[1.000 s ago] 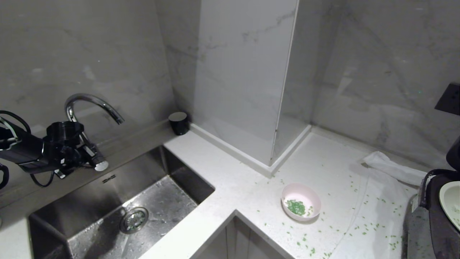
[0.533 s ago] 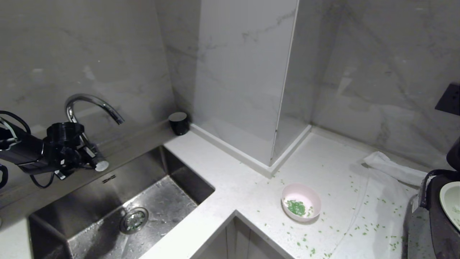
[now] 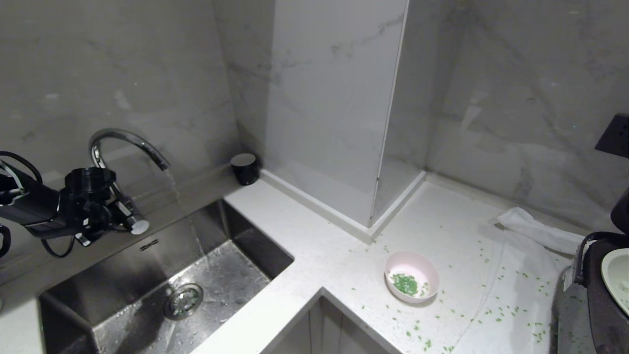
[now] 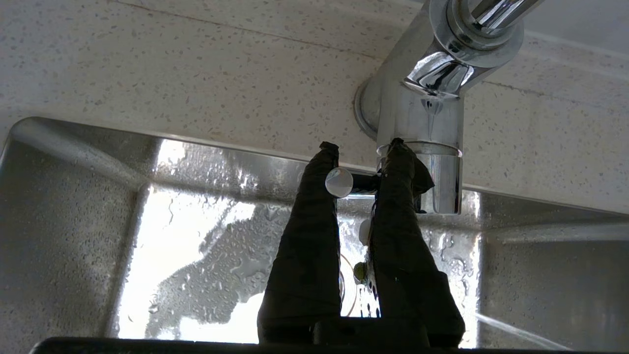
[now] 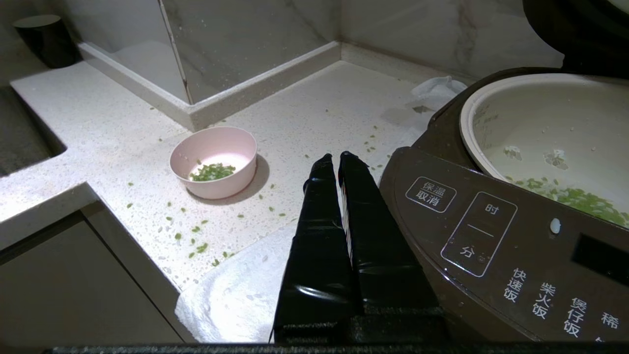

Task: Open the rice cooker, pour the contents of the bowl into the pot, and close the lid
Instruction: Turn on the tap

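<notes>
Head view: left gripper [image 3: 128, 222] at far left over the back edge of the steel sink [image 3: 236, 231], clamped on the faucet lever [image 3: 139, 226]; water runs in a thin stream from the faucet [image 3: 128, 140] spout into the basin. Pink bowl [image 3: 412, 281] sits on the white counter [image 3: 314, 236] near its front edge, green bits [image 3: 404, 283] inside, more scattered around it and on the white cloth [image 3: 516, 275]. Rice cooker [image 3: 602, 295] cut off at right edge, lid up, pot [image 3: 617, 275] exposed. Left wrist view: black fingers [image 4: 307, 236] pinch the lever's round knob [image 4: 339, 182] beside the chrome faucet base [image 4: 422, 147]. Right wrist view: right gripper [image 5: 339, 160] fingers pressed together, holding nothing, high beside the cooker's front panel [image 5: 471, 231]; pot holds green bits; bowl well apart from the cooker, upright.
</notes>
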Available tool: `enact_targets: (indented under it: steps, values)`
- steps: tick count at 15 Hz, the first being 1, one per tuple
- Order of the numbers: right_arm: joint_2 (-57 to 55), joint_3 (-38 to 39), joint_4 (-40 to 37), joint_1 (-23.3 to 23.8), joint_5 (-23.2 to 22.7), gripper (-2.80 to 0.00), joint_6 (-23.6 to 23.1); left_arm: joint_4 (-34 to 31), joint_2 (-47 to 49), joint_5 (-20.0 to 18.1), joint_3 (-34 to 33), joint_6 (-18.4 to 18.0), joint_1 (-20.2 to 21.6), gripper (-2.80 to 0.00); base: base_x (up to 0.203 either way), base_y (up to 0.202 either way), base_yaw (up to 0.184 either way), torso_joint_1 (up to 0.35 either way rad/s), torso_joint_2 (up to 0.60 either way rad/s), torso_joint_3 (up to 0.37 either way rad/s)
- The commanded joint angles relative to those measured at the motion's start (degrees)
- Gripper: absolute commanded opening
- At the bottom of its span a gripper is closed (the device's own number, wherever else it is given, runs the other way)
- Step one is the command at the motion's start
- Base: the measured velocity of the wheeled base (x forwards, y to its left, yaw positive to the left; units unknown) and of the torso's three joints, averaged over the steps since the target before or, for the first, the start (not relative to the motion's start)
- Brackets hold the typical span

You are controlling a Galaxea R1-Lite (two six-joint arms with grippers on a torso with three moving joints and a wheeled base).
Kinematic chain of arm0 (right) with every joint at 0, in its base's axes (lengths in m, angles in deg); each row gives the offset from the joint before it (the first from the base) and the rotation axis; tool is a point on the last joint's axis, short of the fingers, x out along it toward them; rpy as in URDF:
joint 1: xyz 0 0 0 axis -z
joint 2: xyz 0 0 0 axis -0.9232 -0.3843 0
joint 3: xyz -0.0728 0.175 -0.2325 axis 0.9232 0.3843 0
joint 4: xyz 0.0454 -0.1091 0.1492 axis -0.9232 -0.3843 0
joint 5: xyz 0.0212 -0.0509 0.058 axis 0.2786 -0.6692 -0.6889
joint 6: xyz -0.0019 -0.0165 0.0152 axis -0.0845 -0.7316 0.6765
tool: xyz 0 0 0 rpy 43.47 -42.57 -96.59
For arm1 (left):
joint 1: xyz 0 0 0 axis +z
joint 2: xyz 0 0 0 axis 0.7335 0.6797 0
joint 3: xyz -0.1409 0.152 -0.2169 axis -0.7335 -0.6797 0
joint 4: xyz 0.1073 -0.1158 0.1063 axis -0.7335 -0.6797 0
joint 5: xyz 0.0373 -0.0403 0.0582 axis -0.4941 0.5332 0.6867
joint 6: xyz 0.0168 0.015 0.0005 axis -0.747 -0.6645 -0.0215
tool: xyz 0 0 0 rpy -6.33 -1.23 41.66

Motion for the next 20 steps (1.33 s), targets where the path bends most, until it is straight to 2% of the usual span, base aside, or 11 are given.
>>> enact_targets:
  steps: [1,3,4,17,20]
  values:
    - [0.00,0.09,0.02,0.00,0.04,-2.80,-0.01,0.27,0.62,0.16,0.50,0.25,0.18,-2.80,0.000,0.000,0.000,0.000,0.00,0.000]
    - [0.00,0.09,0.02,0.00,-0.04,-2.80,-0.01,0.43,0.88,0.21,0.64,0.29,0.19,-2.80,0.000,0.000,0.000,0.000,0.00,0.000]
    - [0.00,0.09,0.02,0.00,-0.05,-2.80,-0.01,0.43,0.88,0.21,0.64,0.29,0.22,0.00,0.000,0.000,0.000,0.000,0.00,0.000]
    - [0.00,0.09,0.02,0.00,0.04,-2.80,-0.01,0.34,0.73,0.21,0.59,0.29,0.40,0.00,0.000,0.000,0.000,0.000,0.00,0.000]
    - [0.00,0.09,0.02,0.00,0.04,-2.80,-0.01,0.26,-2.57,-0.72,-0.47,0.38,-0.01,0.00,0.000,0.000,0.000,0.000,0.00,0.000]
